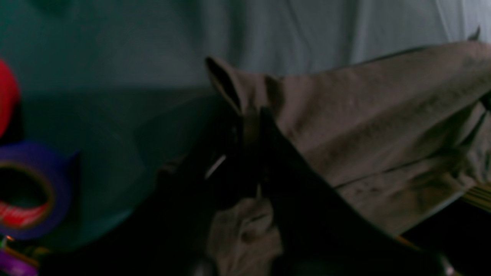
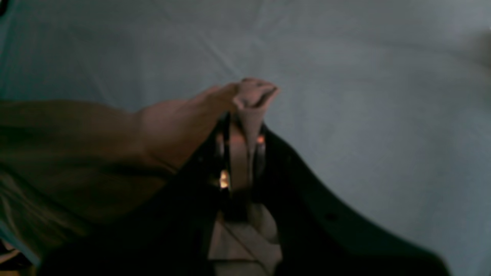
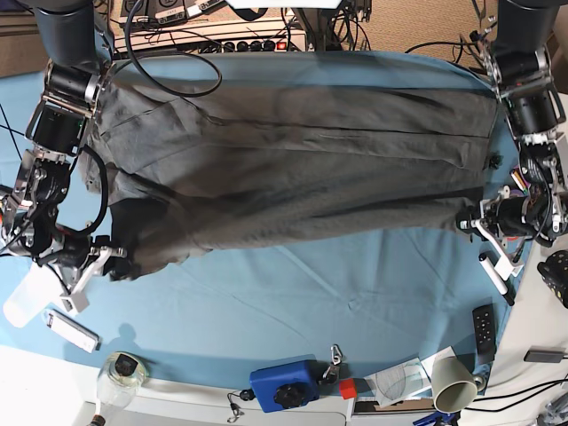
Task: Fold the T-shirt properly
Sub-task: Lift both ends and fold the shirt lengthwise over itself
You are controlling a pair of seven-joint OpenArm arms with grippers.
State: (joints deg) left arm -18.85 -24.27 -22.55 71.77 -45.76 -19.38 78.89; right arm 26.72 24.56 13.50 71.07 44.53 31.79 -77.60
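Note:
The dark charcoal T-shirt (image 3: 293, 169) is stretched wide across the blue table cloth (image 3: 311, 293), held up at both ends. My left gripper (image 3: 468, 218) at the base view's right is shut on the shirt's edge. In the left wrist view the fabric (image 1: 368, 126) is pinched between the dark fingers of that gripper (image 1: 251, 122). My right gripper (image 3: 115, 258) at the base view's left is shut on the other end. In the right wrist view that gripper (image 2: 245, 130) clamps a bunched fold of cloth (image 2: 253, 96).
Cables and a power strip (image 3: 231, 35) lie behind the table. Along the front edge are a blue box (image 3: 284, 384), a paper cup (image 3: 453, 383), a glass jar (image 3: 120, 373) and a remote (image 3: 484, 327). Purple tape roll (image 1: 27, 189) shows in the left wrist view.

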